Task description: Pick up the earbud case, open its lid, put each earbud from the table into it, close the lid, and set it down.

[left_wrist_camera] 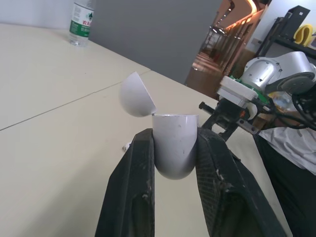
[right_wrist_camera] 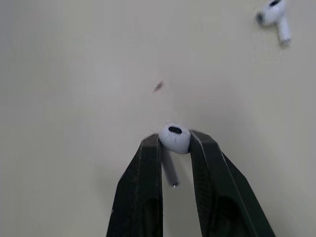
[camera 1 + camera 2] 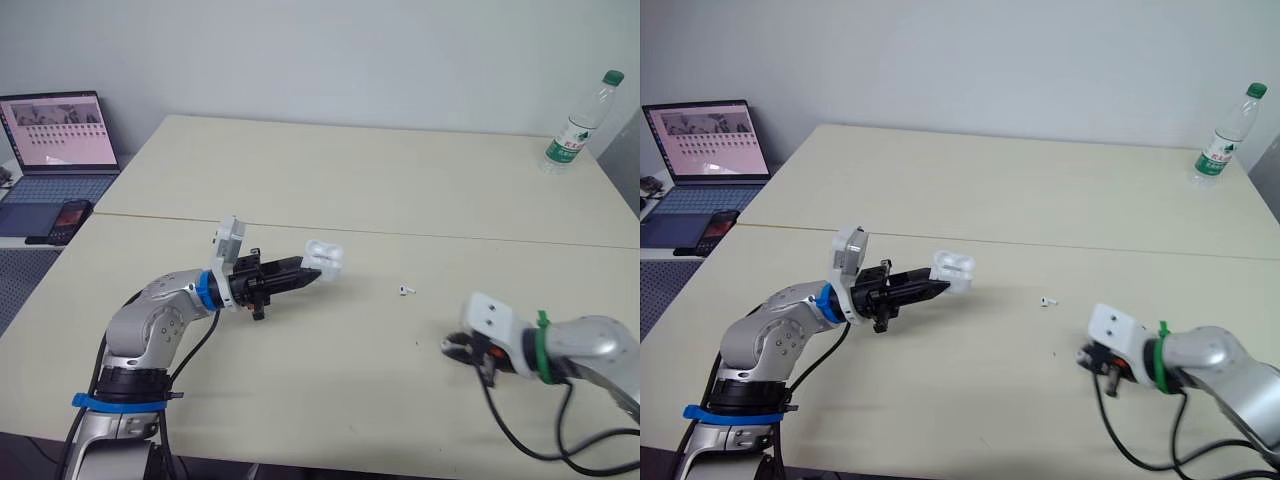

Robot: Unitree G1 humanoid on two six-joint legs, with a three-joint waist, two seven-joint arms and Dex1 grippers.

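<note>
- The left gripper (image 3: 312,276) is clenched on the small glossy white earbud case (image 1: 174,148). Its two black fingers press the case's opposite sides.
- The case sits at the fingertips with its rounded bottom between the fingers and its mouth standing clear beyond them. It is held above the pale beige table (image 3: 350,180).
- The case's white domed lid (image 1: 136,94) is swung open on its hinge and tilts away from the mouth.
- The right gripper (image 2: 175,145) is well to the right of the case and nearer the robot, low over the table.
- It grasps a white earbud (image 2: 174,137). The rounded head is pinched between the two fingertips, and the stem runs back between the fingers.
- I cannot tell whether this earbud touches the table.
- A second white earbud (image 3: 405,291) lies loose on the table to the right of the case, between it and the right gripper and apart from both.
- Far to the left of the case, an open laptop (image 3: 55,150) with a lit screen sits on a lower surface beside the table.
- A clear plastic water bottle with a green cap and label (image 3: 583,122) stands upright far to the right of the case and beyond it, near the table's far corner.
</note>
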